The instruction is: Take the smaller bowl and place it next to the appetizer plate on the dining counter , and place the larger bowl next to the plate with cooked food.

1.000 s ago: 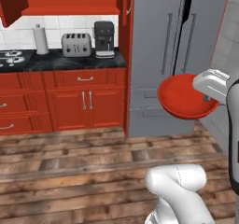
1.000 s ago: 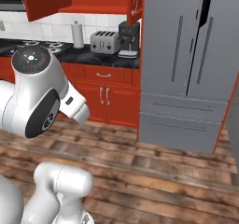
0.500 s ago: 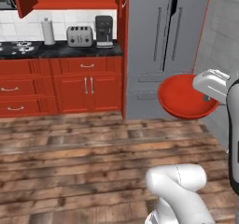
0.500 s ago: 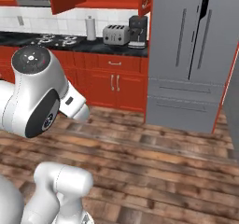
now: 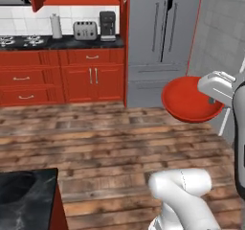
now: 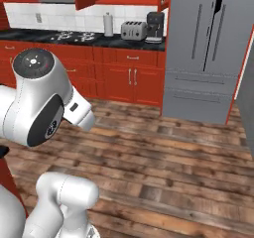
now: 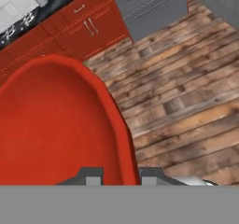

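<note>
The smaller bowl (image 5: 187,99), shallow and glossy red, hangs in the air at the right of the left base view. My gripper (image 5: 213,91) is shut on its right rim. In the hand view the smaller bowl (image 7: 56,125) spreads over the left half, and its rim runs down between the fingertips of my gripper (image 7: 120,177). A corner of the dining counter (image 5: 40,186), with its black marble top and red side, lies at the lower left. The larger bowl, the appetizer plate and the plate with cooked food are out of view.
A grey fridge (image 5: 160,37) stands ahead, with red cabinets (image 5: 62,75) to its left. On their dark counter stand a toaster (image 5: 85,30), a coffee machine (image 5: 107,25) and a paper roll (image 5: 56,27). Wooden floor (image 5: 105,143) lies between me and them.
The whole scene has shifted as the base moved: cabinets and fridge slid up and away, and the black counter corner came in at lower left. The red bowl stays held in the gripper.
</note>
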